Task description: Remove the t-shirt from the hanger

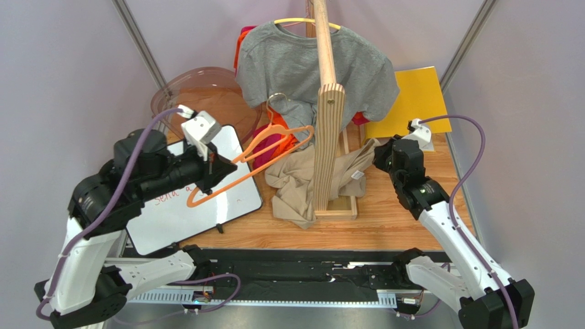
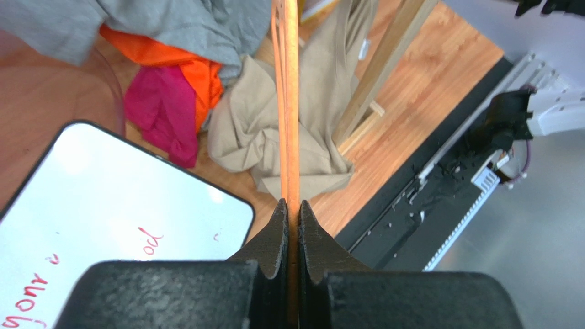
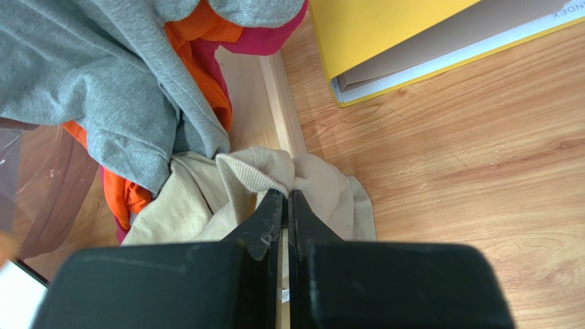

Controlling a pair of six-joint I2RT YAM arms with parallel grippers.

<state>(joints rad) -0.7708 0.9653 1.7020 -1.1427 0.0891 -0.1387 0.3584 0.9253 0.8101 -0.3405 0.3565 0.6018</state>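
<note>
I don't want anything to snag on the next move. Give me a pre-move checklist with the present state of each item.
1. Left gripper shut on the hanger: ok.
2. Hanger out of the t-shirt: ok. The top view shows it bare, with the shirt lying crumpled beside it.
3. Right gripper shut at the ribbed collar: ok.
4. Cloth actually pinched between the right fingers: cannot tell, since the tips meet right at the collar's edge.
5. T-shirt clear of the wooden stand: not ok. It lies bunched around the foot of the post.
</note>
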